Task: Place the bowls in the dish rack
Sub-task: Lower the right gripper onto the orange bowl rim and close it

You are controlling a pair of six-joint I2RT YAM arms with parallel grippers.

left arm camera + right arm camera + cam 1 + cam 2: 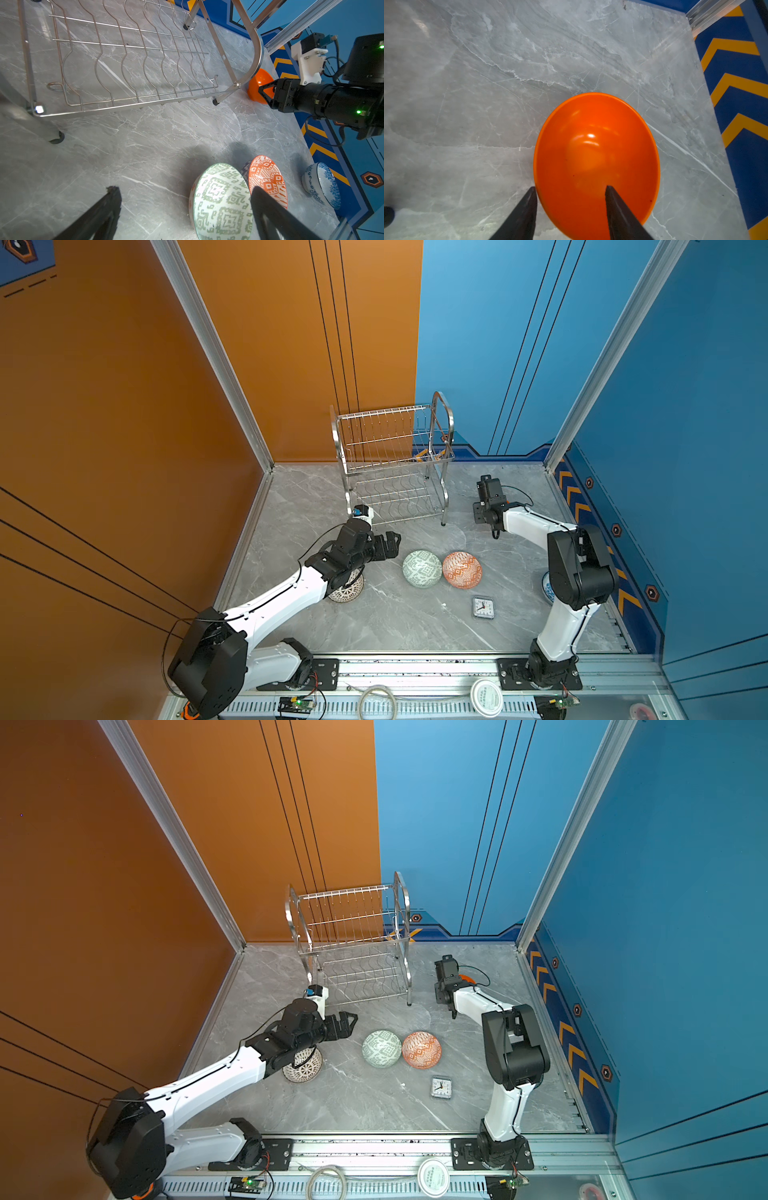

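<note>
Our right gripper [571, 188], partly open and gripping nothing, straddles the rim of the orange bowl [596, 145], one finger inside and one outside. The bowl sits upright on the table [467, 83], far right, just right of the dish rack [258, 52]. We judge a squeeze is next.

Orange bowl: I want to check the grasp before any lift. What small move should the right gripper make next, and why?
Probably close the right gripper on the rim of the orange bowl. In the right wrist view one finger is inside the rim and the other outside it, over the table. The jaws stand wider than the thin wall, so nothing is pinched yet.
</note>
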